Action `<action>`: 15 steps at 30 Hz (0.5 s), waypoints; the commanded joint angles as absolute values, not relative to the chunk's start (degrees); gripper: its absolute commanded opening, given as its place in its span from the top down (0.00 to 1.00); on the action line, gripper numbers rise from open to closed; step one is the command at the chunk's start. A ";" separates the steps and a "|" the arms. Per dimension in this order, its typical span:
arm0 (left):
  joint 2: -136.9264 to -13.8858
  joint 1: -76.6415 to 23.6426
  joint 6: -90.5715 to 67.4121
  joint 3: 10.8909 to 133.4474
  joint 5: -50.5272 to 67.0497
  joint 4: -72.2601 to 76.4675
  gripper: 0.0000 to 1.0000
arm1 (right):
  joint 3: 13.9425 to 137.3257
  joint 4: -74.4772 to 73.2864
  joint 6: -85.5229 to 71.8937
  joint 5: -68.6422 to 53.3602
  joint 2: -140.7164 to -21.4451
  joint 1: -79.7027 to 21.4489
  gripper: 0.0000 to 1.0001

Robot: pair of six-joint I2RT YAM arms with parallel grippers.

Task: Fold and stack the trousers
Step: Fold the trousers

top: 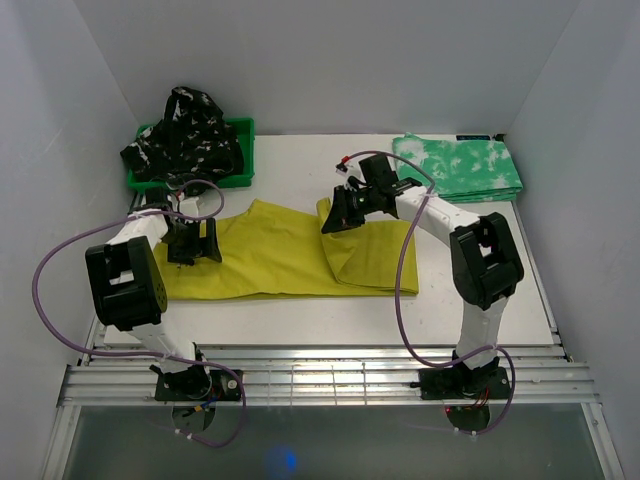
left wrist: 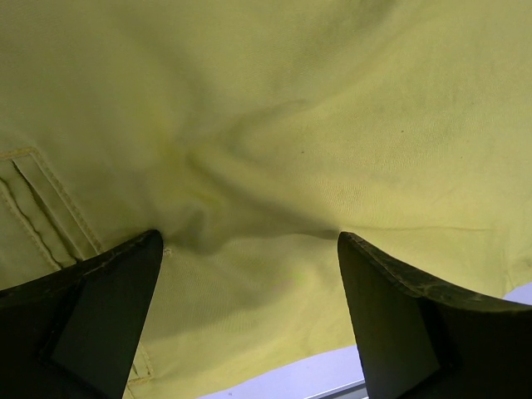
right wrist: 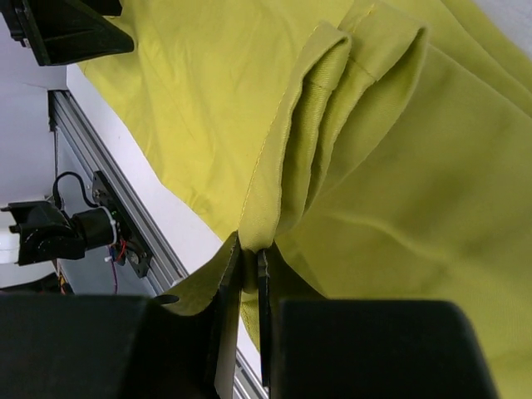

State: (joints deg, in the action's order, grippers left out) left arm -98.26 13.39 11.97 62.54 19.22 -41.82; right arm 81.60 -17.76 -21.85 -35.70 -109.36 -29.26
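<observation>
The mustard-yellow trousers (top: 285,255) lie across the middle of the table, their right end folded back over itself. My right gripper (top: 337,216) is shut on the folded hem of the yellow trousers (right wrist: 287,158) and holds it lifted. My left gripper (top: 196,243) is open, its fingers (left wrist: 104,307) pressed down on the yellow cloth (left wrist: 274,125) at the left end, which puckers between them. The green-and-white mottled trousers (top: 460,167) lie folded at the back right. The black pair with white pattern (top: 185,135) is heaped in the green bin (top: 245,150).
The green plastic bin stands at the back left corner. White walls enclose the table on three sides. A metal rail (top: 330,375) runs along the near edge with both arm bases bolted to it.
</observation>
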 commanded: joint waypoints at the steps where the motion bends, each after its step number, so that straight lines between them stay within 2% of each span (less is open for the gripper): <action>1: -97.82 13.71 11.60 60.12 17.40 -44.47 0.02 | 84.73 -15.21 -23.46 -35.86 -108.81 -31.02 0.92; 15: -97.74 13.71 11.34 59.94 17.93 -44.21 0.02 | 87.62 -14.50 -24.87 -35.16 -112.94 -34.01 0.92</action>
